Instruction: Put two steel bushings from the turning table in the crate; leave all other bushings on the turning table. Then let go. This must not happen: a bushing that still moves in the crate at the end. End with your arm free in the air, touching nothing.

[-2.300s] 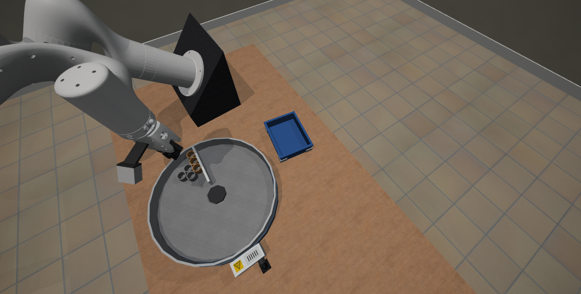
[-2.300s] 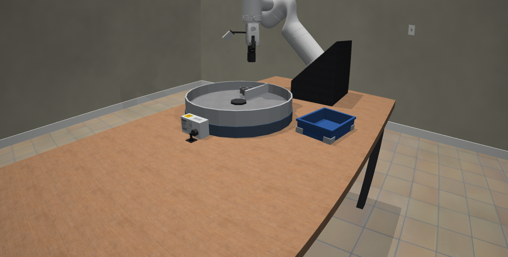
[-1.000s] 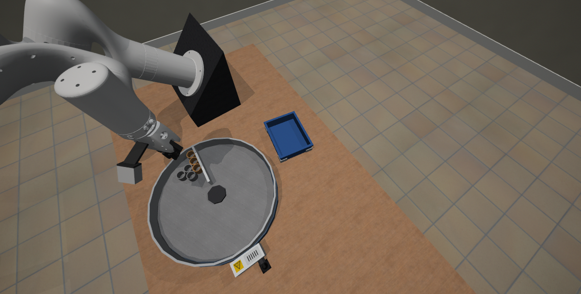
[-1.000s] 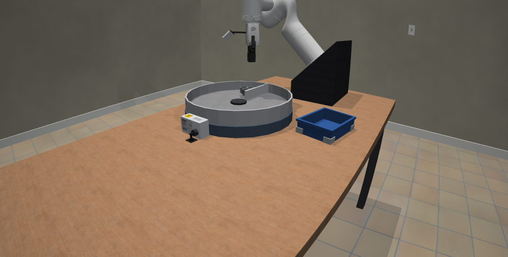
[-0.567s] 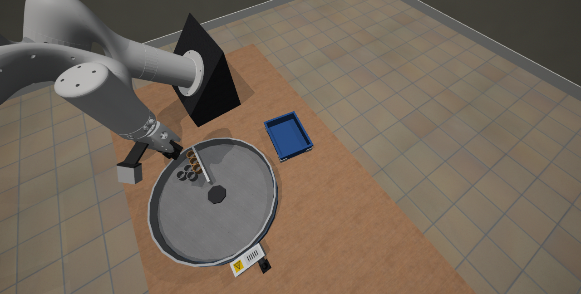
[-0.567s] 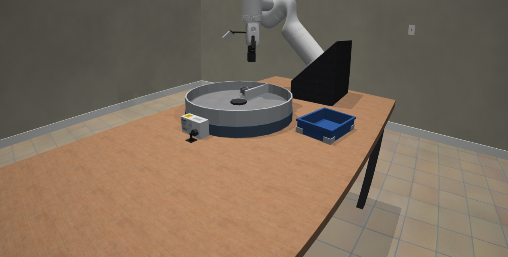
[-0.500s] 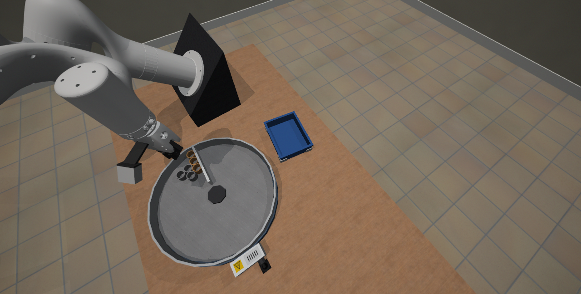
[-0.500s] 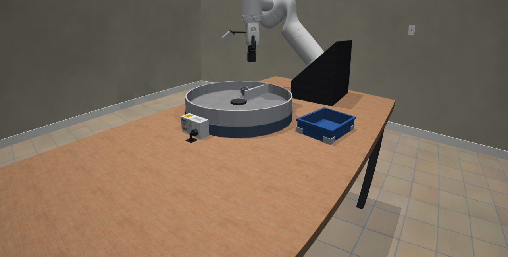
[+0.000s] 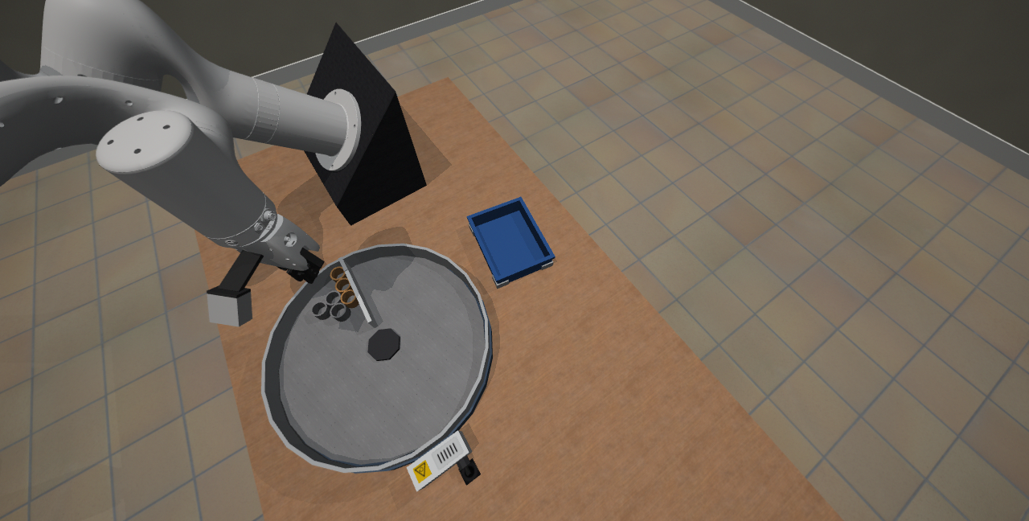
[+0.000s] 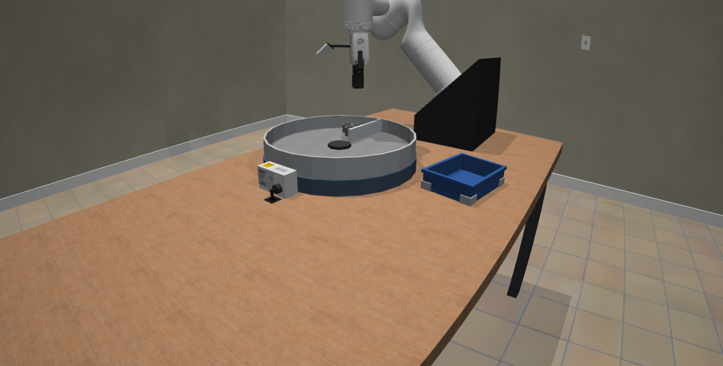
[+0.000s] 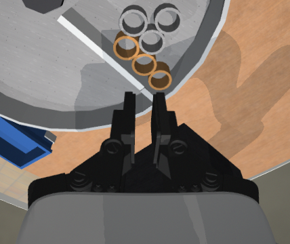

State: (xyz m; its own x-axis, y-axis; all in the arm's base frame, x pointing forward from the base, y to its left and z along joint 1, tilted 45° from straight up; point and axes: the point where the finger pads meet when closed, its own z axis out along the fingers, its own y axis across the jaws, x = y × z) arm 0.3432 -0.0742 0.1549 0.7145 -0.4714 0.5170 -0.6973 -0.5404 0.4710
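Wrist view: at the far left sits the blue crate [image 9: 524, 273] [image 10: 444, 182] [image 11: 13, 135], outside the rim of the turning table [image 9: 263, 384] [image 10: 338, 167] [image 11: 80, 130]. Next comes the straight divider [image 9: 357, 293] [image 10: 365, 130] [image 11: 101, 52], slanting down toward the fingertips. The gripper [image 9: 310, 272] [image 10: 357, 82] [image 11: 143, 108] is parted only slightly, with nothing in its grasp; the exterior view shows it well above the table. Up from its tips, the copper-coloured bushings [image 9: 348, 304] [image 11: 143, 74] form a slanting row by the divider. Past that row, the three steel bushings [image 9: 340, 320] [image 10: 347, 129] [image 11: 133, 35] stand upright on the turning table, hole up, bunched closely together.

The key relation is that the steel lies beyond the copper from the tool. The next move probably calls for travel over that row, then wider fingers and a straight descent. The outermost steel bushing, farthest right, looks easiest to straddle; the one nearest the copper could drag a neighbour.
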